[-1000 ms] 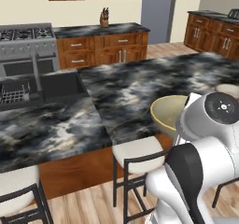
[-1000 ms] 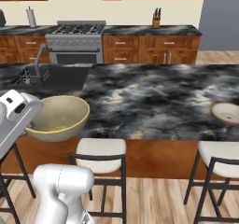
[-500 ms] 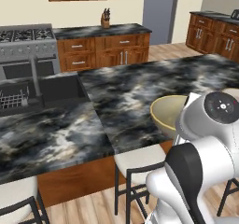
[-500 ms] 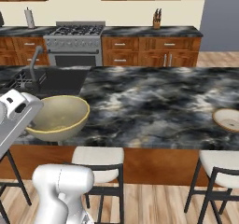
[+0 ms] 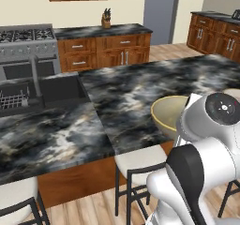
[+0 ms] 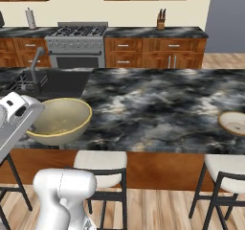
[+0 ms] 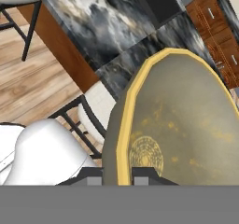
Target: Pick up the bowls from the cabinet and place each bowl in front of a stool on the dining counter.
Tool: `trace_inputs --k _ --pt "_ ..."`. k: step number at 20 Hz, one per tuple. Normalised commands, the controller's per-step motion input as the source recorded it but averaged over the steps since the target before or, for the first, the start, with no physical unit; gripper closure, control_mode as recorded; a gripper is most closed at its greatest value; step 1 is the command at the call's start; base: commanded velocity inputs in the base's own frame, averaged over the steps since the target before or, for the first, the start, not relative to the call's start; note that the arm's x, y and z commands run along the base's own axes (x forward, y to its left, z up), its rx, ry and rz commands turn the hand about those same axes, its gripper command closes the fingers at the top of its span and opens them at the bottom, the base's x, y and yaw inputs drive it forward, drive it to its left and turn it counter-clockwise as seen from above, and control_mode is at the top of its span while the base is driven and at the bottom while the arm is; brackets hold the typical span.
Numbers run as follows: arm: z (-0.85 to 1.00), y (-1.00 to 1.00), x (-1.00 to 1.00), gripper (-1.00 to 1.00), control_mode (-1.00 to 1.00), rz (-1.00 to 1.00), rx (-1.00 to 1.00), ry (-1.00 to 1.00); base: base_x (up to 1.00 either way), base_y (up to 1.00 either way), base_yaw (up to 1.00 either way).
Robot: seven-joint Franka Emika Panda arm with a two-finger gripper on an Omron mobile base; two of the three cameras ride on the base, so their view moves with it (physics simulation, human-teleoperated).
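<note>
Far bowl (image 6: 234,122) (edge-cropped)

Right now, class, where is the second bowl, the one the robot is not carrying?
The bowl sits on the dining counter at the right base view's far right edge, above a stool.

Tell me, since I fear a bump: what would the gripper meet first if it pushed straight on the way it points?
Probably nothing new: the gripper already clamps the rim of the bowl, which lies directly ahead. Beyond it come the dining counter edge and a stool, though depth is unclear.
</note>
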Motion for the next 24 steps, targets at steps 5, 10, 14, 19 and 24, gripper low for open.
trace_inputs --k 5,10,14,19,24 --pt "-0.04 0.06 0.23 1.00 -1.00 0.00 0.00 0.00 0.00 0.00 0.00" --pt "-0.06 0.13 0.57 1.00 -1.00 0.00 0.03 0.00 0.00 0.00 0.00" --pt "-0.25 0.34 0.77 1.00 -1.00 -0.18 -0.01 0.00 0.00 0.00 0.00" --pt "-0.36 0.18 0.96 1.00 -1.00 -0.44 -0.11 0.03 0.00 0.00 0.00" --pt "-0.21 0.00 0.87 1.00 -1.00 -0.36 0.00 0.09 0.00 0.00 0.00"
